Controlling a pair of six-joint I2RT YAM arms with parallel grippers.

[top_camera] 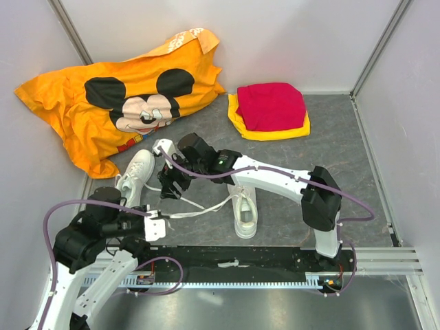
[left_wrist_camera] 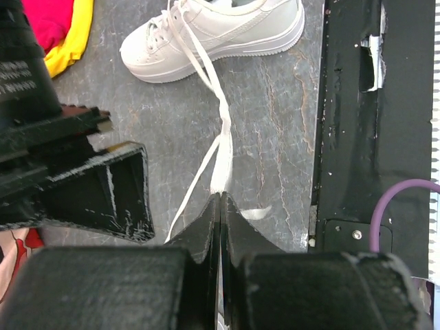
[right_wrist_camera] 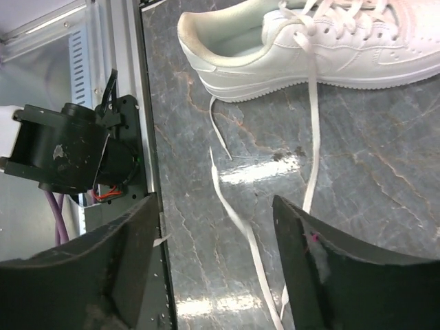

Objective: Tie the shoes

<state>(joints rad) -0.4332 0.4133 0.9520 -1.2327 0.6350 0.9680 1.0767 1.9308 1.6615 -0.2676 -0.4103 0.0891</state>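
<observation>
Two white sneakers lie on the grey floor, the left one [top_camera: 135,173] and the right one [top_camera: 245,210]. Long white laces [top_camera: 203,206] trail between them. My left gripper [top_camera: 159,221] sits near the front edge and is shut on a flat lace [left_wrist_camera: 221,137] that runs up to the right sneaker [left_wrist_camera: 220,31]; the jaws [left_wrist_camera: 220,198] are pressed together on it. My right gripper [top_camera: 170,187] hovers between the shoes, open and empty [right_wrist_camera: 216,227]. Below it loose laces [right_wrist_camera: 237,220] lie on the floor, with a sneaker [right_wrist_camera: 309,48] beyond.
An orange cartoon-mouse shirt [top_camera: 117,103] lies at the back left. A folded red cloth on a yellow one [top_camera: 270,110] lies at the back right. A black rail [top_camera: 240,265] runs along the near edge. Walls close in both sides.
</observation>
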